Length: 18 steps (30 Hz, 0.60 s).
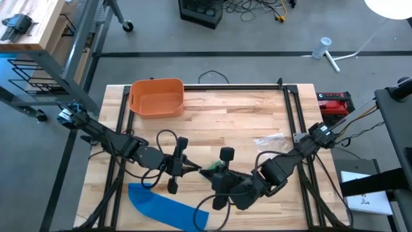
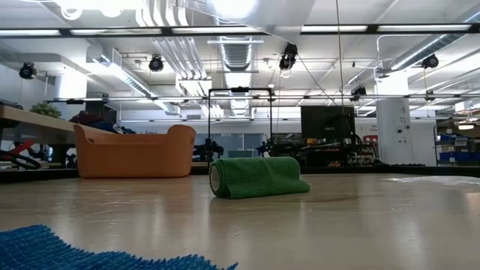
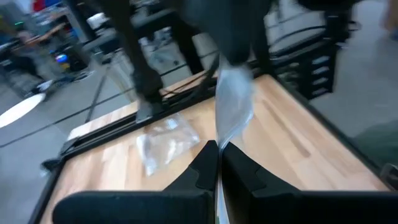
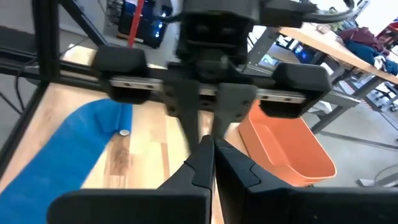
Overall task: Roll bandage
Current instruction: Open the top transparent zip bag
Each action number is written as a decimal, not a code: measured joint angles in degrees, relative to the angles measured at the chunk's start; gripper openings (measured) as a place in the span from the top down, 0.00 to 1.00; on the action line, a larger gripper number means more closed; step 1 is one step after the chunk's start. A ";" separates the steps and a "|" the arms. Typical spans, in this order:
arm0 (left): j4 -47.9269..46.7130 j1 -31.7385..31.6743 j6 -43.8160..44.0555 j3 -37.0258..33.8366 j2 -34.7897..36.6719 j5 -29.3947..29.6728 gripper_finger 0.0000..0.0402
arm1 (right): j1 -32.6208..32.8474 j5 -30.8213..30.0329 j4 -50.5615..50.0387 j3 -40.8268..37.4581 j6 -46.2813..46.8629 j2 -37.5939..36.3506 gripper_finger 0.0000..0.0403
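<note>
Green rolled bandage (image 2: 259, 178) lying mid-table beside orange bin (image 2: 133, 151), left gripper (image 1: 190, 168) and right gripper (image 1: 207, 173) pressed together tip to tip above it, a thin clear strip pinched in the left one.

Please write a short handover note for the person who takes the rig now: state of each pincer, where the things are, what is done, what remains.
Left pincer: shut, high over the table's middle, tip facing the right one.
Right pincer: shut, tip to tip with the left.
Green bandage: lies on the table as a roll below the two pincers; neither one grips it.
Blue cloth: flat at the near edge.
Orange bin: far left, looks empty.
Clear plastic bag: on the right side.
Done: the bandage looks rolled.
Left: check the roll is tight; release the thin clear strip from the left pincer.
</note>
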<state>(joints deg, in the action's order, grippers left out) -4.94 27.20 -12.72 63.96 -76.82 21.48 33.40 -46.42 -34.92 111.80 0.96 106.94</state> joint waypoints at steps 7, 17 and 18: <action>-0.04 -0.02 0.61 0.09 0.00 1.91 1.00 | 0.47 0.02 -0.78 0.09 0.62 0.00 0.99; -0.08 -0.02 0.60 0.09 0.02 1.95 1.00 | 0.90 -0.13 -1.81 0.09 1.32 -0.86 0.94; -0.06 -0.02 0.61 0.09 0.02 1.96 1.00 | 0.97 -0.10 -1.97 0.09 1.66 -1.14 0.93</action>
<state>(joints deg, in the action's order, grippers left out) -5.00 27.18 -12.12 64.05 -76.79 23.44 34.37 -46.52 -36.89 111.90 2.62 105.79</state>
